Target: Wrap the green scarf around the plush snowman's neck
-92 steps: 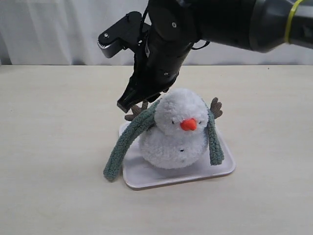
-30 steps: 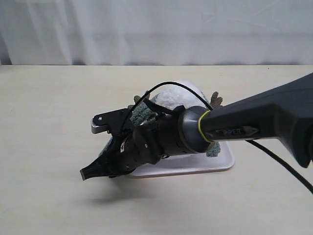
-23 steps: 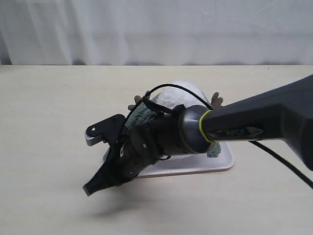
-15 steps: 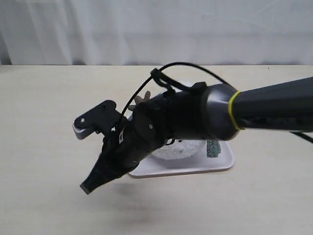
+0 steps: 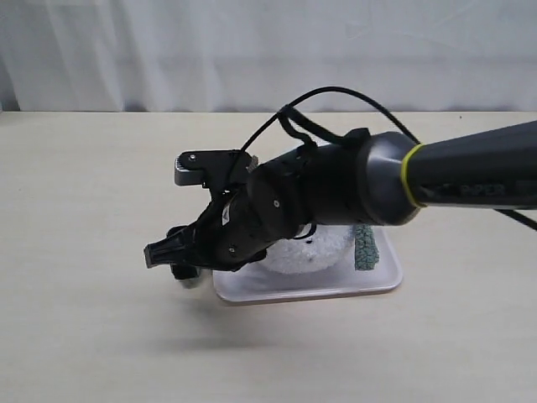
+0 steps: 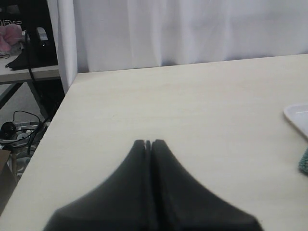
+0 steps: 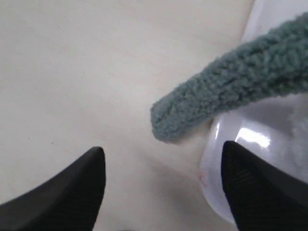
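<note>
Your right pincer (image 7: 163, 192) stands wide. Its two dark fingertips (image 7: 72, 197) are far apart and nothing is gripped between them. Just ahead of the gap lies the loose end of the scarf (image 7: 216, 94), clear of both fingers. That end reaches out past the rim of the tray (image 7: 221, 154) and over the tabletop (image 7: 72, 72). You cannot tell from this angle whether it rests on the surface or hangs just above it.

In the exterior view this pincer is low at the tray's left front corner. Its arm reaches in from the right and crosses in front of the snowman (image 5: 312, 252). Only a patch of white fluff shows below the arm, sitting on the tray. The scarf's other end hangs down on the snowman's far side from the pincer, with its tip on the tray. The neck is hidden behind the arm, so how the scarf sits around it cannot be seen.

Your left pincer (image 6: 148, 143) is closed, its fingers pressed together with nothing between them. It hangs over bare tabletop, well apart from the tray. Its wrist view catches only a corner of the tray and a scrap of scarf at the edge. A white curtain (image 6: 192, 29) hangs behind the tabletop.
</note>
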Available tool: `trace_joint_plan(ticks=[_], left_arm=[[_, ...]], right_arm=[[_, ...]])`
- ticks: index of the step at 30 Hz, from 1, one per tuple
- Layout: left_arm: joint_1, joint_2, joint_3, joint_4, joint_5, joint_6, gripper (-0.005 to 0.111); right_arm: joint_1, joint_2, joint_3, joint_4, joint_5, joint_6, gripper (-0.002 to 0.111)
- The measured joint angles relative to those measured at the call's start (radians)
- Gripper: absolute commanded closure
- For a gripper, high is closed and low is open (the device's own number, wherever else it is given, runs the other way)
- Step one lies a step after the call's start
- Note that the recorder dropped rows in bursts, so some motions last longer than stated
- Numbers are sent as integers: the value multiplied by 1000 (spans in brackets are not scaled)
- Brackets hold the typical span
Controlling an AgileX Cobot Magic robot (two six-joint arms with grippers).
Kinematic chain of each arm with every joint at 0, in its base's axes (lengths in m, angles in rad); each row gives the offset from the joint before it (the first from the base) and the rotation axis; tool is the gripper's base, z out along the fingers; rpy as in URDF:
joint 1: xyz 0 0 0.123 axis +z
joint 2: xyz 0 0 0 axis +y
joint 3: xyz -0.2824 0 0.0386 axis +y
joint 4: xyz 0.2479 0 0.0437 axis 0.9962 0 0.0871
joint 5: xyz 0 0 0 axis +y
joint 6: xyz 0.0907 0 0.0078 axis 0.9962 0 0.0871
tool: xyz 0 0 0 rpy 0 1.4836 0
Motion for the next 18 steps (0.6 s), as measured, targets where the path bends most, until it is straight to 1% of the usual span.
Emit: trace_joint_plan(ticks=[10,18], left_arm=[[0,0,0,0,0,0,107],[0,0,0,0,0,0,107]], right_arm=[[0,145,0,23,-289,43,43],[-6,197,0,26,-392,47,43]])
